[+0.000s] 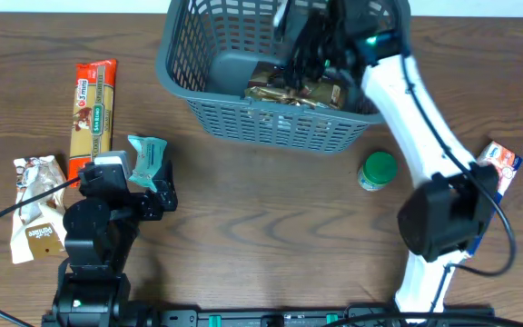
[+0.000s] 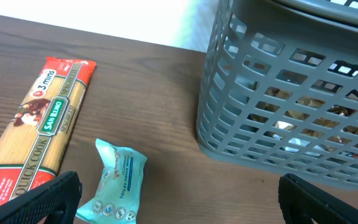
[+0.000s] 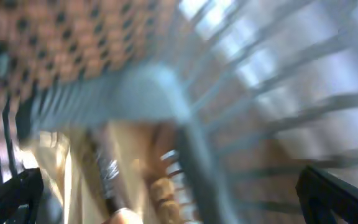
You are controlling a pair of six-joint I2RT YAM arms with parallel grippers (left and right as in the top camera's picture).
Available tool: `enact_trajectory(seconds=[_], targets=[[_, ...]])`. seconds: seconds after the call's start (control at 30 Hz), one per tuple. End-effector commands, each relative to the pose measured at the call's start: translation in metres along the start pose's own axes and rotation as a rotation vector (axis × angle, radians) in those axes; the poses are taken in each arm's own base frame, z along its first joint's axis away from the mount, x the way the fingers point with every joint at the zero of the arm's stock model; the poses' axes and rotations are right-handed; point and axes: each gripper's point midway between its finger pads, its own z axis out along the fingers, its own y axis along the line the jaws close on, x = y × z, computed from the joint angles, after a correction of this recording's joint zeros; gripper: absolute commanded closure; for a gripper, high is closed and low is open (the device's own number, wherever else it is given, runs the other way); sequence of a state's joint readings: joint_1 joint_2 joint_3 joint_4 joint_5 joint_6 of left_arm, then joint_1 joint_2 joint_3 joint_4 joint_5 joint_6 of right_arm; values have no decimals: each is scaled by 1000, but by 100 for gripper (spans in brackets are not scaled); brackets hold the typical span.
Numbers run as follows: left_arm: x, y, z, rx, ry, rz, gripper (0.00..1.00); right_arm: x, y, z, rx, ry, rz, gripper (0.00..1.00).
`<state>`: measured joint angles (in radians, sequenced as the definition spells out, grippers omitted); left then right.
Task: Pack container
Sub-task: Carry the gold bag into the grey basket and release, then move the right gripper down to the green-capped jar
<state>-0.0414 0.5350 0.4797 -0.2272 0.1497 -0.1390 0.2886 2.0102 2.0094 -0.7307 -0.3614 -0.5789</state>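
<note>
The container, a big grey-blue lattice basket, stands at the back middle of the table, and its slotted wall fills the right of the left wrist view. My right gripper reaches down inside it, above gold-brown packets. The right wrist view is blurred, but that gripper stands open over a gold packet and the container wall, holding nothing. My left gripper hovers open at the front left, over a teal tissue pack. The pack lies near the left finger of that gripper.
A red spaghetti pack lies left of the tissue pack, also seen as a long pack. A white and brown snack packet is at the far left. A green-lidded jar and a red-white packet sit right of the basket.
</note>
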Motion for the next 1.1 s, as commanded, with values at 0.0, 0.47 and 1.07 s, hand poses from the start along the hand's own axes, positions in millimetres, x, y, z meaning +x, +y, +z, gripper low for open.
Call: enact_trajectory(seconds=[0.0, 0.47, 1.07], targets=[[-14, -2, -4, -2, -33, -8, 2, -60, -59, -118, 263, -158, 228, 1], [-14, -2, -4, -2, -33, -8, 2, 154, -107, -309, 779, 170, 1448, 1], [-14, -2, -4, -2, -33, -8, 2, 202, -24, -268, 563, 577, 1395, 1]])
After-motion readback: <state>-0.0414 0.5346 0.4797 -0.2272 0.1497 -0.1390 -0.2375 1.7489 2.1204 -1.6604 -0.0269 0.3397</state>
